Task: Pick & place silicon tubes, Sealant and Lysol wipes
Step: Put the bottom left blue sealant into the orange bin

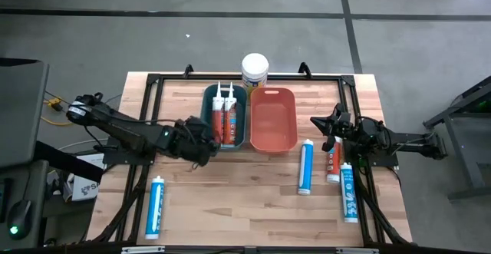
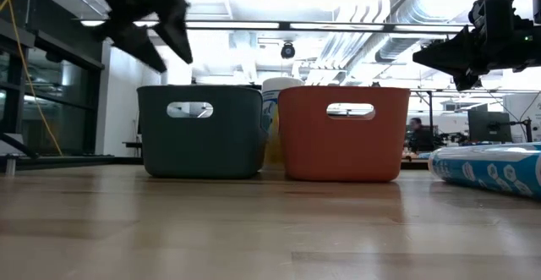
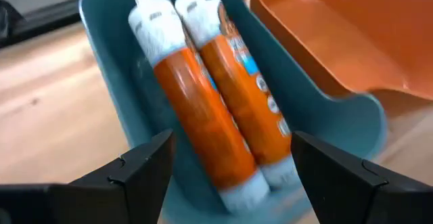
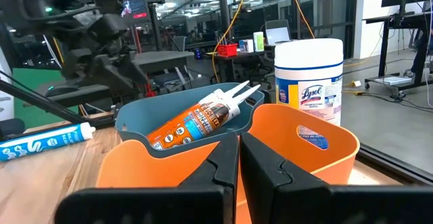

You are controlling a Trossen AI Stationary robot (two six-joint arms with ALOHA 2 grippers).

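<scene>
Jaws spread wide and empty, the left gripper (image 3: pixel 226 166) is hovering above the teal bin's (image 1: pixel 242 135) two orange tubes (image 3: pixel 210 95), fingers straddling their long axis.

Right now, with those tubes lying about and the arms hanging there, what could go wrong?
The Lysol wipes stand upright behind the two bins, so a reach for them might bump the teal bin or the orange bin. On the right, three loose tubes lie close together; the right gripper, fingers shut, might nudge one and roll it. The left gripper is open over the orange tubes.
</scene>
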